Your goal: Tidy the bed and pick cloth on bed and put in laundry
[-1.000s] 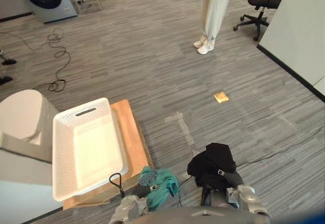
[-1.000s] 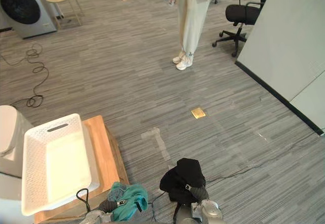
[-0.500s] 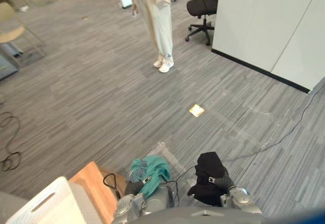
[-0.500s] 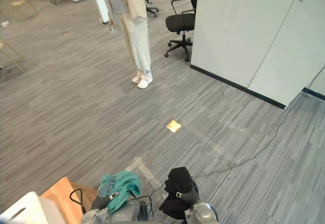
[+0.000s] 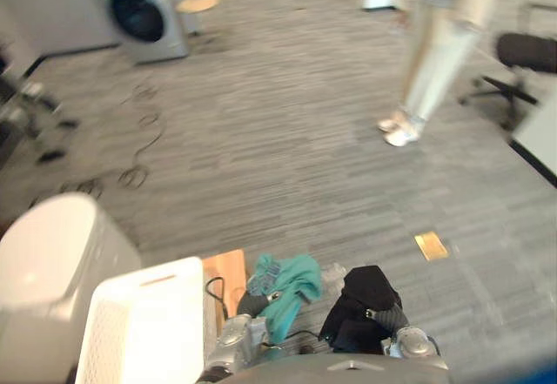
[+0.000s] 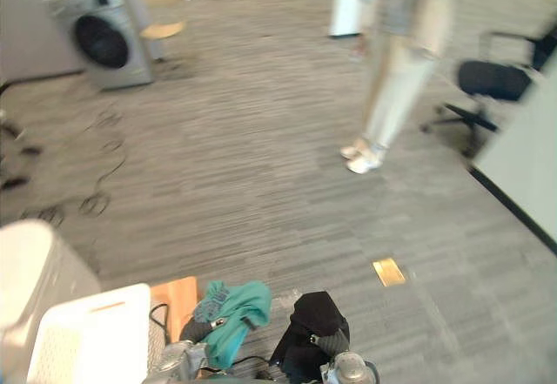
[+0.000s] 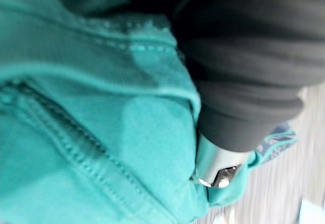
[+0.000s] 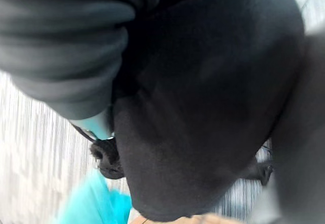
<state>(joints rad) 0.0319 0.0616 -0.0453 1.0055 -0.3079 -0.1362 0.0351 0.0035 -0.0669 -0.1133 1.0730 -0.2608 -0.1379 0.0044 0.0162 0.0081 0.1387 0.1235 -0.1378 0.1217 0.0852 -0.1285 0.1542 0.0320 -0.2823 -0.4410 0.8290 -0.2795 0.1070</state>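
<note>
A teal cloth (image 5: 285, 281) is bunched over my left hand (image 5: 252, 304), which is curled into it; in the left wrist view the teal cloth (image 7: 76, 112) wraps round a silver finger (image 7: 217, 159). A black cloth (image 5: 359, 297) hangs from my right hand (image 5: 385, 318), whose fingers are closed in its folds; the right wrist view looks along the black cloth (image 8: 203, 107). Both hands are low in front of me, above the grey floor. A white laundry basket (image 5: 111, 342) stands to the lower left, beside the left hand, on a wooden board (image 5: 228, 272).
A white toilet stands left of the basket. A washing machine (image 5: 139, 16) and a chair (image 5: 198, 4) stand at the far left. A person (image 5: 435, 53) stands ahead to the right, near an office chair (image 5: 527, 53). A yellow patch (image 5: 431, 245) lies on the floor.
The whole picture has swung back to the left, so the camera moved: basket, toilet and washing machine are in view again. Both cloths stay in my hands.
</note>
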